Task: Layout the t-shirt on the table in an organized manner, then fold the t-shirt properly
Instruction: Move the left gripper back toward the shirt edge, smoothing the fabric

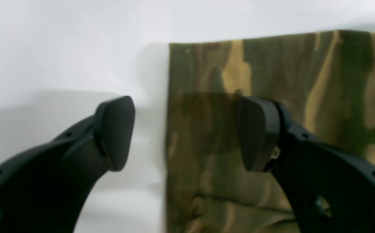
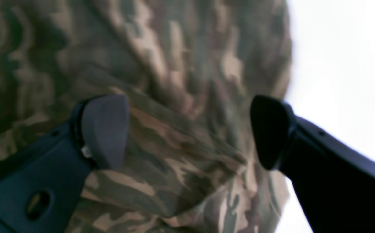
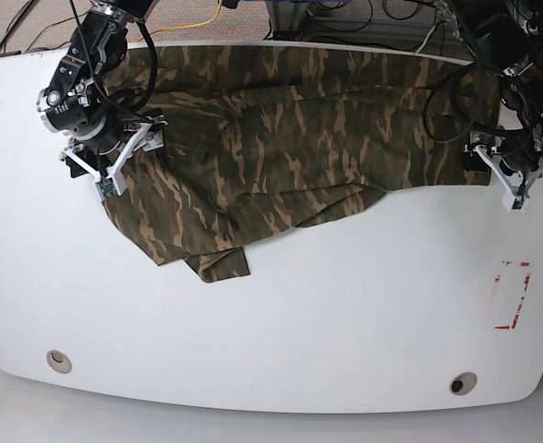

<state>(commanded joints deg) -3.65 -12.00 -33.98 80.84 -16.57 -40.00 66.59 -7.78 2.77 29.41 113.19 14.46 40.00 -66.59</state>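
Both hands gape wide: left hand [image 1: 187, 132] straddles the shirt [image 3: 281, 138] corner at three o'clock, right hand [image 2: 189, 131] over bunched cloth at nine. Your uneven pulls could wrinkle it across the surface [image 3: 345, 314].

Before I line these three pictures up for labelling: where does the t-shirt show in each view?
Left wrist: the t-shirt fills the right half; its straight edge runs between the open left gripper's fingertips.
Right wrist: it fills the left and middle, rumpled, under the open right gripper.
Base: it lies spread across the far half, from arm to arm.
Shared landmark: the white table, bare beside the cloth in every view.
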